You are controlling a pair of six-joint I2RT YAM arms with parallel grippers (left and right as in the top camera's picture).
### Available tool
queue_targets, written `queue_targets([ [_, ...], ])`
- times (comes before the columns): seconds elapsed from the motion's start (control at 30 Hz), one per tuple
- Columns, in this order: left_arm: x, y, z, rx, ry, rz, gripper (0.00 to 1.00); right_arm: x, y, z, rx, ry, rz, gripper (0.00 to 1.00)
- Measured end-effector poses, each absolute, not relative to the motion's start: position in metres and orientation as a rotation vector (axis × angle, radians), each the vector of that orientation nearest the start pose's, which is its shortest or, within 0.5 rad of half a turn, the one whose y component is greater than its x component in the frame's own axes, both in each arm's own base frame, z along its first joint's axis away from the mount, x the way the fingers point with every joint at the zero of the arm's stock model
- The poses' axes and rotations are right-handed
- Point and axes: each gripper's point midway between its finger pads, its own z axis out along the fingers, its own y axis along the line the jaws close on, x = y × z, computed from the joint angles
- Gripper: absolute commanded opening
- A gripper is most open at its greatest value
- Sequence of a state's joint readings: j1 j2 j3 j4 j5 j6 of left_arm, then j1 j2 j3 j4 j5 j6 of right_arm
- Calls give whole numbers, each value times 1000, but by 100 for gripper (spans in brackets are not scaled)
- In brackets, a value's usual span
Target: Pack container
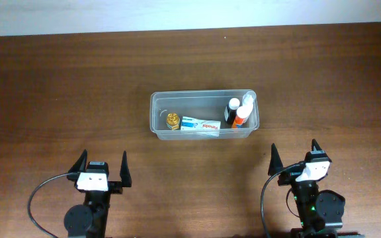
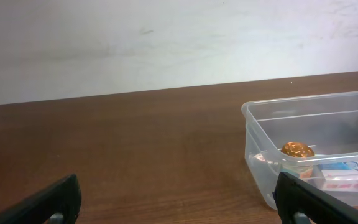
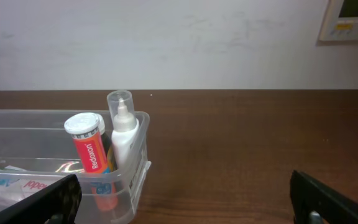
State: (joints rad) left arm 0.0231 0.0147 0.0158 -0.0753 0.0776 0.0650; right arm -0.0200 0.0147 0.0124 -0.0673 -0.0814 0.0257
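Observation:
The clear plastic container [image 1: 157, 114] stands in the middle of the brown table. Inside it lie a gold-capped small jar [image 1: 172, 119], a white and blue toothpaste box [image 1: 200, 125], an orange tube with a white cap [image 1: 242, 115], a white bottle with a clear cap [image 1: 248, 100] and a dark bottle [image 1: 232, 108]. My left gripper [image 1: 102, 168] rests near the front left, open and empty. My right gripper [image 1: 294, 156] rests at the front right, also open and empty. The container [image 2: 261, 134] reaches into the left wrist view, and the orange tube [image 3: 87, 144] stands upright in the right wrist view.
A pale wall runs behind the table's far edge. A wall panel [image 3: 350, 17] hangs at the upper right in the right wrist view. Bare wood surrounds the container on all sides.

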Motion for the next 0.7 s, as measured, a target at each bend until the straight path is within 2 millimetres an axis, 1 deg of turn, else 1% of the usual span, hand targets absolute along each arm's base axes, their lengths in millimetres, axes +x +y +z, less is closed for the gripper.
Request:
queue_targets([
  [0.3, 246, -8, 159, 94, 1642, 3, 99, 246, 17, 160, -52, 1640, 97, 98],
  [0.7, 246, -8, 159, 94, 1642, 3, 99, 246, 18, 160, -53, 1640, 98, 98],
])
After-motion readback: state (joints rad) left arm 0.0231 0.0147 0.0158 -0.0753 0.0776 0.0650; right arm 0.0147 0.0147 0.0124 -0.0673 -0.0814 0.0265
